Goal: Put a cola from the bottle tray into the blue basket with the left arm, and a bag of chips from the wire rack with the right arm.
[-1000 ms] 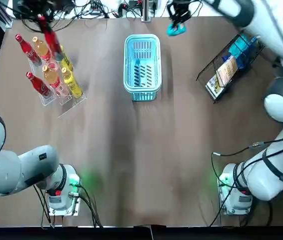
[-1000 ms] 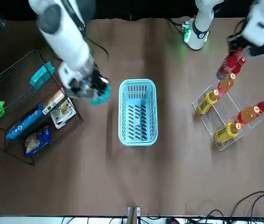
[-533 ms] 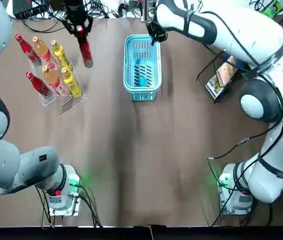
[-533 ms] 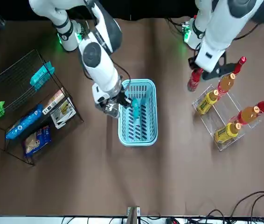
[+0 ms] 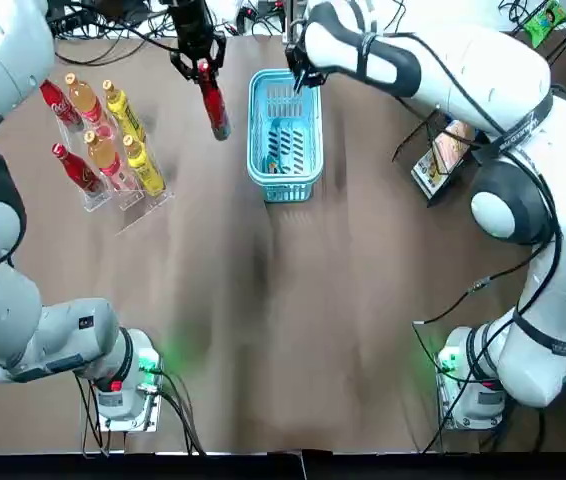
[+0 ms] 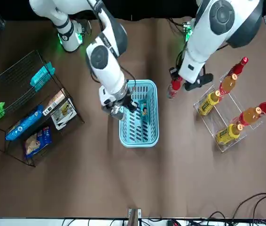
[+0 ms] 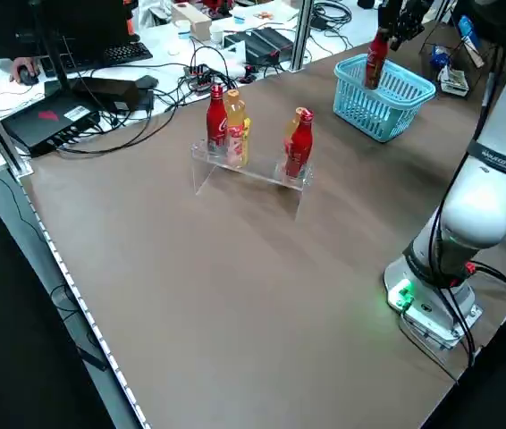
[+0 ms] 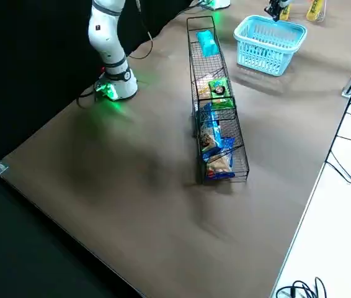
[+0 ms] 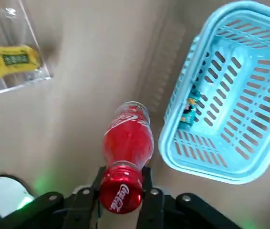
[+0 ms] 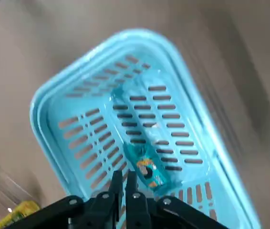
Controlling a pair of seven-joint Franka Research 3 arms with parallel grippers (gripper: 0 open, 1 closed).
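A red cola bottle point(image 5: 214, 108) hangs tilted just left of the blue basket point(image 5: 285, 178), with my left gripper point(image 5: 201, 66) shut on its neck. The left wrist view shows the cola point(image 9: 128, 143) between the fingers and the basket point(image 9: 211, 167) beside it. My right gripper point(image 5: 299, 80) is over the basket's far end. In the right wrist view its fingers stand close together at the edge of a teal bag of chips point(image 10: 147, 169), which is down inside the basket point(image 10: 49, 109). The front view shows that bag point(image 6: 143, 111) inside the basket.
The clear bottle tray point(image 5: 121, 205) at the far left holds several red, orange and yellow bottles. At the right stands the wire rack point(image 5: 425, 125) with several more snack bags. Cables and equipment lie beyond the table's far edge.
My left gripper has carried the cola to the right, from beside the tray to the basket's left side. The right gripper and the bag have shifted slightly over the basket.
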